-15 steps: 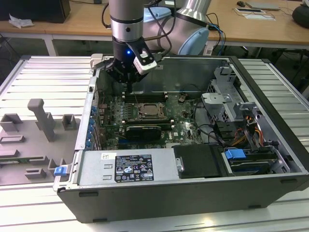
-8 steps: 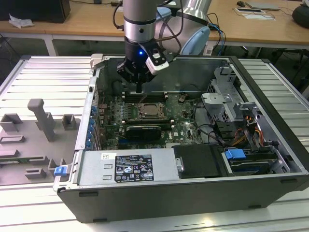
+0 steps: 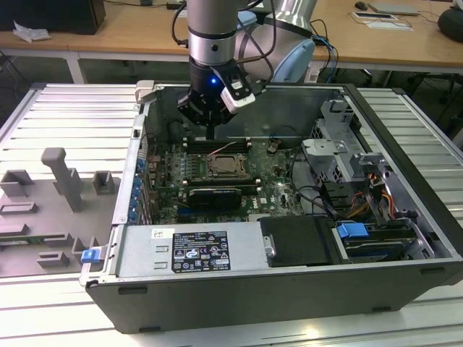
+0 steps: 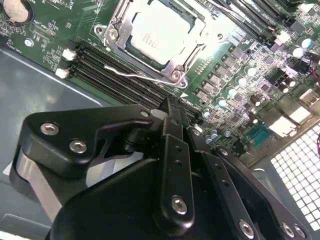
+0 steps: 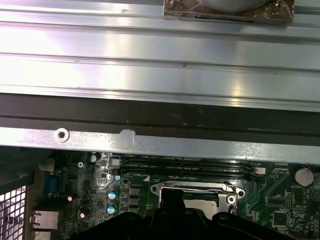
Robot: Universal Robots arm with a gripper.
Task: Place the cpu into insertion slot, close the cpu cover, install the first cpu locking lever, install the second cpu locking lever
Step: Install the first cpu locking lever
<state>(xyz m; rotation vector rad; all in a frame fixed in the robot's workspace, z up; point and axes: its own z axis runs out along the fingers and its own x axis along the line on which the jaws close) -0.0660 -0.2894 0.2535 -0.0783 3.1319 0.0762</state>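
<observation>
Black pincer (image 4: pixel 173 106), narrow and empty, over black memory slots (image 4: pixel 100 70). Just beyond it lies one pale square metal cpu (image 4: pixel 160 32), seated under one silvery framed cpu cover (image 4: pixel 170 67). One thin wire lever (image 4: pixel 132 73) lies between.

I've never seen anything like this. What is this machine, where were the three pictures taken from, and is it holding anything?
It is a robot arm reaching into an open computer case lying on a ribbed metal table. The exterior view looks on from outside; both wrist views come from cameras on the arm, showing the motherboard. The gripper is shut, with nothing seen in it, near the memory slots. The cpu sits in its socket, and the cpu cover lies down around it.
</observation>
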